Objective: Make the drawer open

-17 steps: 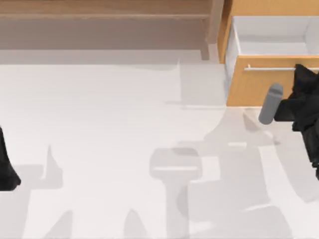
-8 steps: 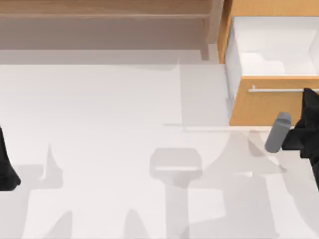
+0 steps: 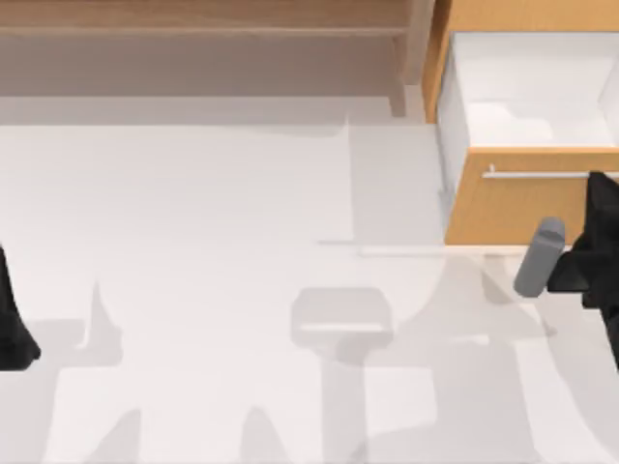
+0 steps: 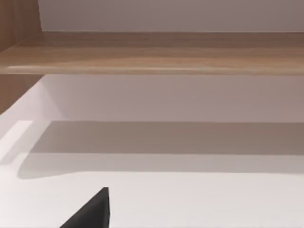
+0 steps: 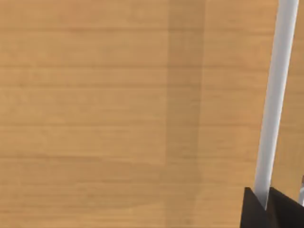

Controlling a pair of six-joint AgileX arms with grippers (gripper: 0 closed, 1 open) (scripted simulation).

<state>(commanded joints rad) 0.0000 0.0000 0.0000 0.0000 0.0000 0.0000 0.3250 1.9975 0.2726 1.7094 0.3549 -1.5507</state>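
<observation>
The drawer (image 3: 513, 208) stands pulled out at the top view's far right, and its white inner walls (image 3: 527, 92) show behind the orange-tan front. A thin silver handle (image 3: 532, 174) runs along the front. My right gripper (image 3: 598, 188) is at the handle's right end, shut on the bar. In the right wrist view the handle (image 5: 278, 95) crosses the wooden drawer front (image 5: 118, 114) and passes between my dark fingertips (image 5: 251, 211). My left gripper (image 3: 14, 333) is parked at the table's left edge.
A duller brown shelf unit (image 3: 203, 39) runs along the back of the table, left of the drawer, and its shelf board (image 4: 152, 52) spans the left wrist view. The white tabletop (image 3: 242, 213) stretches between the two arms.
Since a second ago the drawer front has slid out toward the table's front together with my right gripper. Over the last half second nothing has moved. The left arm has stayed still.
</observation>
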